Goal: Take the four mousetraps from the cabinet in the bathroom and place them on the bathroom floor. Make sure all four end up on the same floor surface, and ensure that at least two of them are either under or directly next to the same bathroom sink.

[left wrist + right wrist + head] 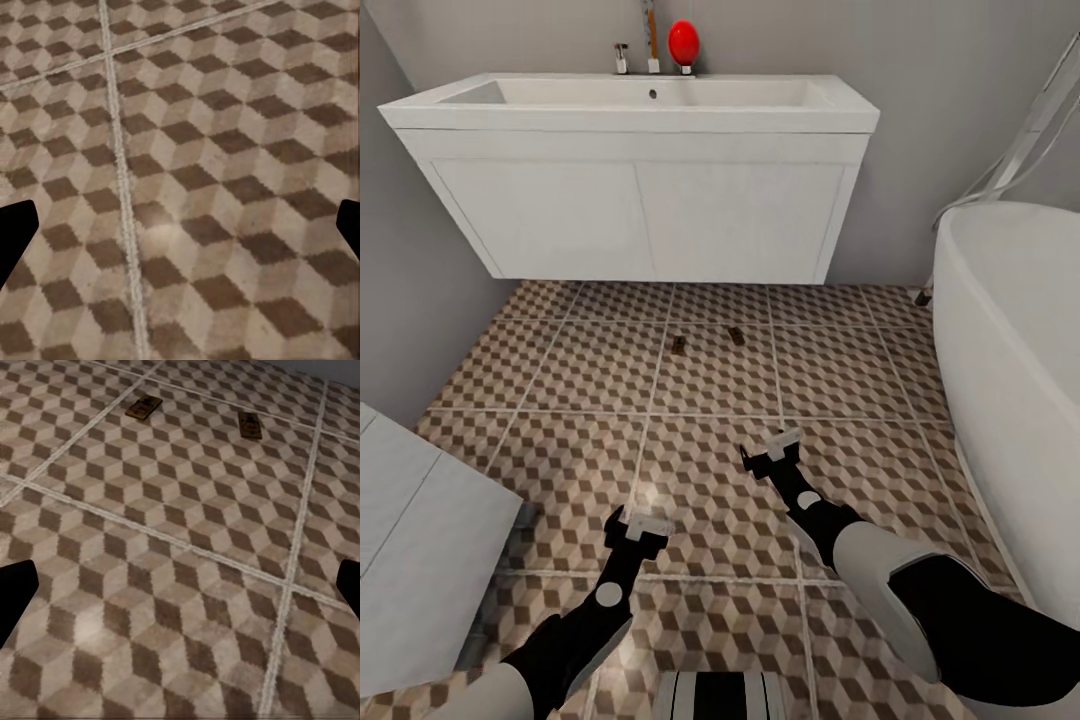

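Tiles of the cube-patterned bathroom floor [720,400] run across the whole room. At far left in the head view a pale grey slab [420,540] juts in over the floor. The left gripper [639,523] hangs low above the tiles on its black arm, fingers spread wide and nothing between them; in the left wrist view its dark fingertips [15,236] sit at the two side edges with only bare floor [195,180] between. Against the back wall stands the sink [640,105], a wide white basin on a boxy white vanity, with a chrome tap [621,57] and a red round object [683,42] on its back ledge. Two mousetraps lie flat on the tiles just in front of the vanity, near each other but not touching: the left mousetrap [678,345] [143,407] and the right mousetrap [736,335] [250,424]. The right gripper [772,450] hovers over the floor, well short of both traps, likewise spread and holding nothing. At far right curves the white bathtub [1010,330].
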